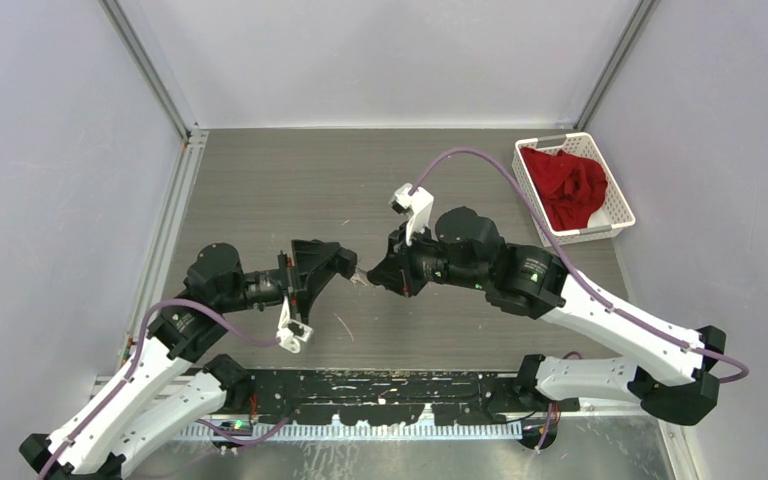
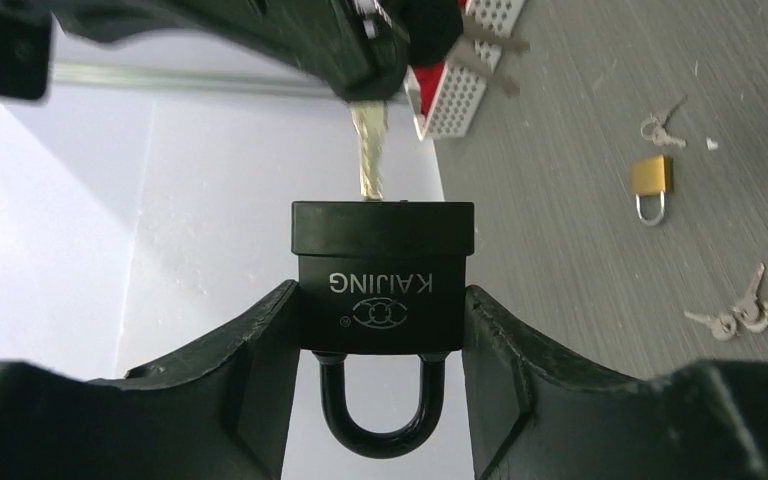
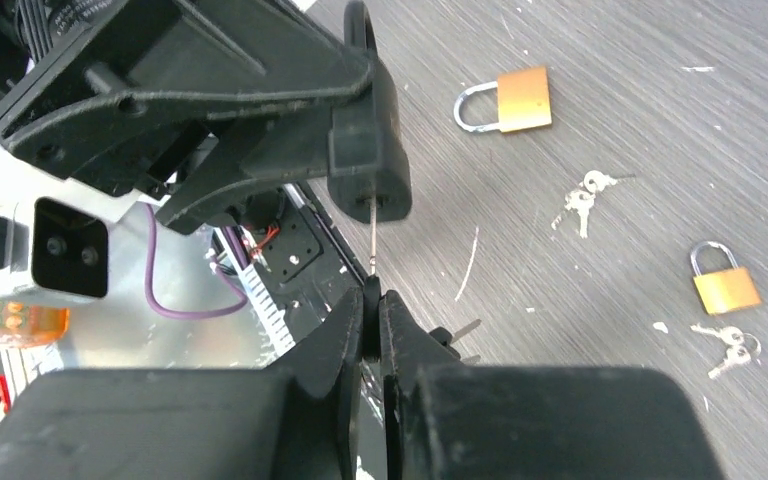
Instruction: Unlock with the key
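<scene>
Two brass padlocks lie flat on the surface (image 1: 280, 190) beyond the black padlock (image 2: 383, 275). In the right wrist view one (image 3: 520, 98) is nearer to it and the other (image 3: 725, 285) farther off. A small bunch of keys (image 3: 582, 195) lies between the two and another bunch (image 3: 728, 345) just beside the farther one. None of these touches the black padlock or lies between the two hands. Well away from the black padlock, at the far right corner, stands a white basket (image 1: 600, 232) holding a red cloth (image 1: 570, 188).

The black padlock is held up off the surface in the left hand (image 2: 383, 300). The fingers are clamped on its two sides, the shackle points back toward the wrist, and the keyhole end faces outward. The right hand (image 3: 372, 310) has its fingers pressed together on the head of the key (image 3: 373, 235). The blade tip meets the padlock's keyhole end, but how deep it sits cannot be told.

Both arms bend inward over the surface, their hands facing tip to tip at the black padlock.
</scene>
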Controlling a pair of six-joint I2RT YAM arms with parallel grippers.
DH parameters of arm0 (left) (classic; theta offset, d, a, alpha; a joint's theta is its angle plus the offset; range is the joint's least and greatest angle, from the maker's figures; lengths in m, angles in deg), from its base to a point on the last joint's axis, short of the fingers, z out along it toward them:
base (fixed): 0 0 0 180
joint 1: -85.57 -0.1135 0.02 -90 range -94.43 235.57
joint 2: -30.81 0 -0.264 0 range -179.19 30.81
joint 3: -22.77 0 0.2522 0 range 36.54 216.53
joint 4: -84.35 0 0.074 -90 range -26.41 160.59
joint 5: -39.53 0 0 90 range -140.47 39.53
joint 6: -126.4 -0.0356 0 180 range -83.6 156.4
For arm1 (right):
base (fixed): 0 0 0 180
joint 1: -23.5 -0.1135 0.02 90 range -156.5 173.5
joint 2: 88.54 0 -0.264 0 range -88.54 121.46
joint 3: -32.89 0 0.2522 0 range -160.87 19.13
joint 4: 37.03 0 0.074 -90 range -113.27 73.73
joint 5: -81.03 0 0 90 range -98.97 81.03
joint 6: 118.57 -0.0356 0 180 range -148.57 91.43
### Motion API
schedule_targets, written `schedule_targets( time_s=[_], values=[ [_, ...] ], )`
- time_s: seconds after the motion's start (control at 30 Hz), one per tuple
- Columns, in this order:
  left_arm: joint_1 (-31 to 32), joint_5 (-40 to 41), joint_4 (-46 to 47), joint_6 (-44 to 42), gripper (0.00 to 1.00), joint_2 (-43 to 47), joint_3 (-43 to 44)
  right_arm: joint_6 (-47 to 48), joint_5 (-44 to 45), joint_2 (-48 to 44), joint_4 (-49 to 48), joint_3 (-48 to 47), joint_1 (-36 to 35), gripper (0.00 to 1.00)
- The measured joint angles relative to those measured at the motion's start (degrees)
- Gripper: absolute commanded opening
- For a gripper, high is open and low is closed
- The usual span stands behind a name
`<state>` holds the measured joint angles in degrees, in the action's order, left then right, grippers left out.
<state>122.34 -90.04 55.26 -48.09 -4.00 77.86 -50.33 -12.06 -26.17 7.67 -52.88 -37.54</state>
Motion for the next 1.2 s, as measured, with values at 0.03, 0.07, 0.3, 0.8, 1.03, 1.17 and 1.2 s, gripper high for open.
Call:
schedule_targets(
  time_s=[0.03,0.07,0.3,0.8,1.03,1.17,1.2],
  values=[
    [0.0,0.1,-0.3,0.0,0.0,-0.2,0.0,-0.2,0.2,-0.4,1.4,-0.1,0.0,0.01],
    [-0.1,0.9,-0.7,0.0,0.0,-0.4,0.0,-0.3,0.6,-0.9,2.2,-0.1,0.0,0.01],
    [-0.5,3.4,-3.9,0.2,0.0,-1.6,0.0,-0.9,3.0,-3.6,4.1,-0.3,0.8,0.01],
    [-0.5,3.5,-3.8,2.3,0.0,-1.9,0.0,-0.9,2.3,-1.4,1.3,0.6,0.8,0.01],
    [-0.7,3.7,-3.8,3.3,0.0,-2.4,0.0,-0.5,1.7,1.2,0.0,1.4,0.8,0.01],
    [-0.7,3.7,-3.8,3.3,0.0,-2.4,0.0,-0.4,1.5,1.3,-0.2,2.2,0.8,0.01],
    [-0.7,3.7,-3.8,3.3,0.0,-2.4,0.0,-0.4,1.5,1.3,-0.4,2.4,0.8,0.01]
  ],
)
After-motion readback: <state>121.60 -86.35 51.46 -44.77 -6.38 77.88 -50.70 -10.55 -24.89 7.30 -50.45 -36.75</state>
